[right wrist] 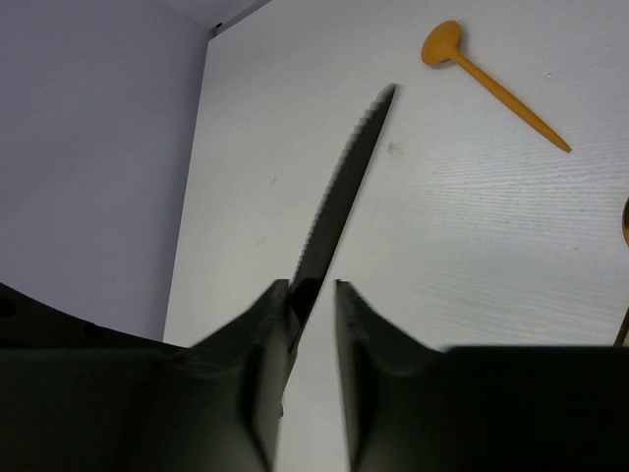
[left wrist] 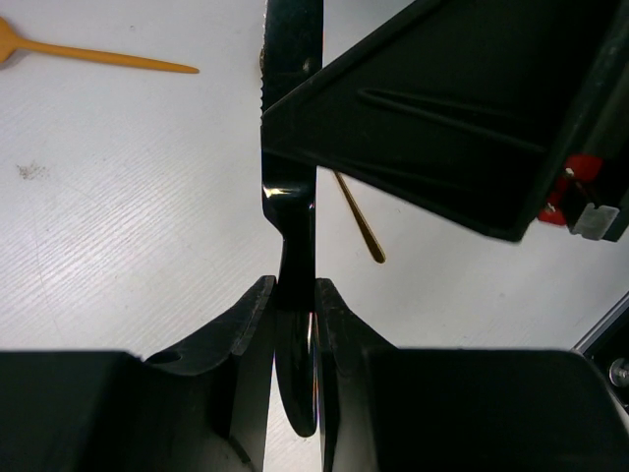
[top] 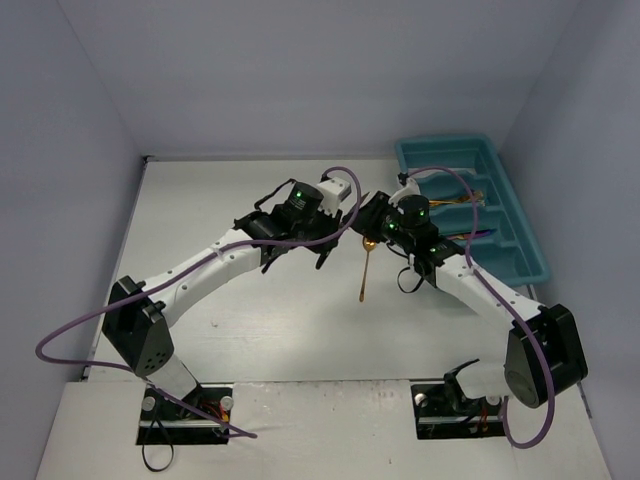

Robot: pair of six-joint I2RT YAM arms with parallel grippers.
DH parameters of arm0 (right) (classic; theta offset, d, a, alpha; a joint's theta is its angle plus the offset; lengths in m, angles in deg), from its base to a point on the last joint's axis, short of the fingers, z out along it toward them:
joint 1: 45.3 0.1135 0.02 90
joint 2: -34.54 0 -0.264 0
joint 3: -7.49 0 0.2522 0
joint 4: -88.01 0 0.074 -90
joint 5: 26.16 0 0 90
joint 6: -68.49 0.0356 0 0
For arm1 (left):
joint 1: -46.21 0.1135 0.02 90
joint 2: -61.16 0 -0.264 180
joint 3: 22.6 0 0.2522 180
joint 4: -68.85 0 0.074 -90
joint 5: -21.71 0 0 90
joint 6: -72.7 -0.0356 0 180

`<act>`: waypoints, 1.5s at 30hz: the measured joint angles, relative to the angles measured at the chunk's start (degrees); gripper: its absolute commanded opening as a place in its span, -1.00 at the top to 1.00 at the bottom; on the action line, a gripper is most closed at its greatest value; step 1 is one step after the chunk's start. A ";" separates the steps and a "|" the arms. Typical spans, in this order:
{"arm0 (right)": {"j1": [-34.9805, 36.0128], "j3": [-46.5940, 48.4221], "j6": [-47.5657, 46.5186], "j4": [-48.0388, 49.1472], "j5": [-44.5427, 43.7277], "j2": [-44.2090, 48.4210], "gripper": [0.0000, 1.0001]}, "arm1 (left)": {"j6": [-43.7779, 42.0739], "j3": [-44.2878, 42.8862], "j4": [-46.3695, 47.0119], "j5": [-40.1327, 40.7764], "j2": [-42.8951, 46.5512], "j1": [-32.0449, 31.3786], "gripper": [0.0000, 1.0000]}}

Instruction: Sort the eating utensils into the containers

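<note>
The white table (top: 250,330) bears an orange spoon (left wrist: 98,57) ahead-left of the jaws of the left gripper (left wrist: 294,282), a gold handle (left wrist: 359,221) just ahead-right, and a teal tray (top: 445,142) farther right.

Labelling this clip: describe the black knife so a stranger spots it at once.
Above the white table, the two arms' tips meet. There the left gripper pinches the slim black serrated knife in the air, unlike the orange spoon lying flat nearby.
</note>
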 measured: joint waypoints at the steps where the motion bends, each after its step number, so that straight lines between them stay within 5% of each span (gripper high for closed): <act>1: 0.00 0.00 0.18 0.21 0.02 0.00 0.90 | 0.00 0.00 0.06 -0.02 0.00 0.00 1.00; 9: 0.39 0.04 0.98 2.61 0.26 0.04 1.00 | 0.22 0.07 0.14 0.00 -0.02 0.00 0.91; 13: 0.18 0.03 0.80 2.56 0.18 0.10 1.00 | 0.31 0.43 0.67 0.21 -0.02 0.00 -0.11; 18: -5.22 -1.05 0.24 1.08 -0.03 1.29 1.00 | 0.55 1.55 0.98 2.46 1.04 0.01 -0.52; 24: -19.39 -2.26 1.15 -0.28 0.96 5.39 1.00 | 0.67 2.18 -1.34 5.38 4.13 3.11 -0.56; 33: -40.52 -2.47 3.19 -3.01 0.33 6.93 1.00 | 1.46 5.93 -5.62 8.32 15.62 21.29 -0.70; 38: -46.47 -2.45 4.24 -3.23 0.12 1.17 1.00 | 1.05 10.49 -5.71 11.22 23.50 28.66 -0.78; 45: -48.76 -0.74 3.02 -3.95 -0.24 -10.00 1.00 | -0.13 20.31 -4.60 15.68 28.97 29.81 -0.82</act>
